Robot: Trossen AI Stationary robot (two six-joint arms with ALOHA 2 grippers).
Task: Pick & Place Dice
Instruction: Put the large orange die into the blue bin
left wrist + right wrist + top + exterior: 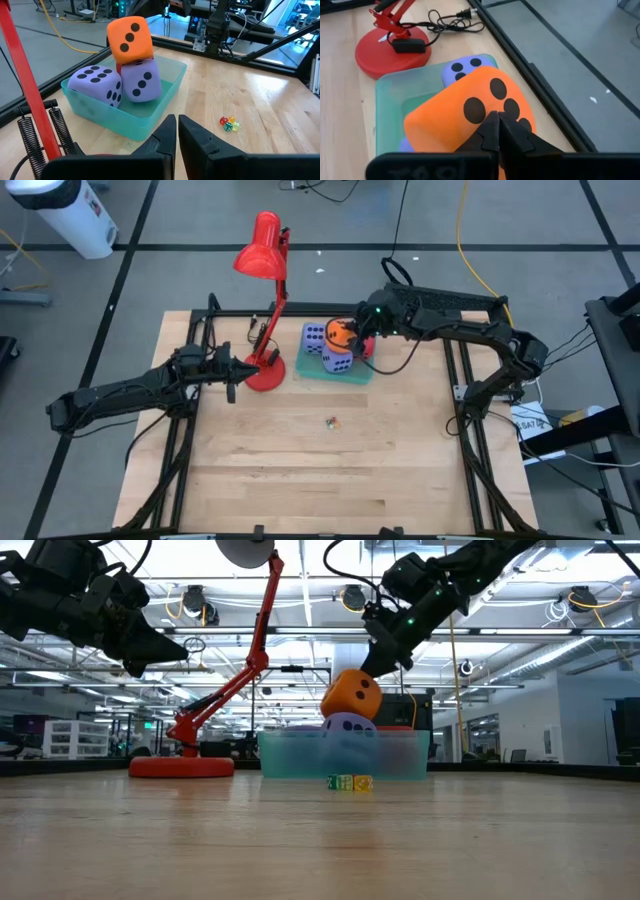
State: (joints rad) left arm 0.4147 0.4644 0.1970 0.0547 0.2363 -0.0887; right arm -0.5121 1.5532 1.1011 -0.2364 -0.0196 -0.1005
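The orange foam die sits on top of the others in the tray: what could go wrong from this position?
1. The orange foam die rests tilted on a purple-blue die, above the rim of the teal plastic tray; if nudged here, it may roll out onto the wooden table.
2. The right gripper, shut, only touches the die without holding it, so it may slip.
3. The red desk lamp stands close beside the tray; the left gripper, shut near it, could knock it.

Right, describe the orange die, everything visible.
The orange die is a soft-looking cube with rounded corners and dark pips. It sits tilted on top of the stack, resting on a purple-blue die inside the teal tray. The right gripper touches its upper surface with jaws shut.
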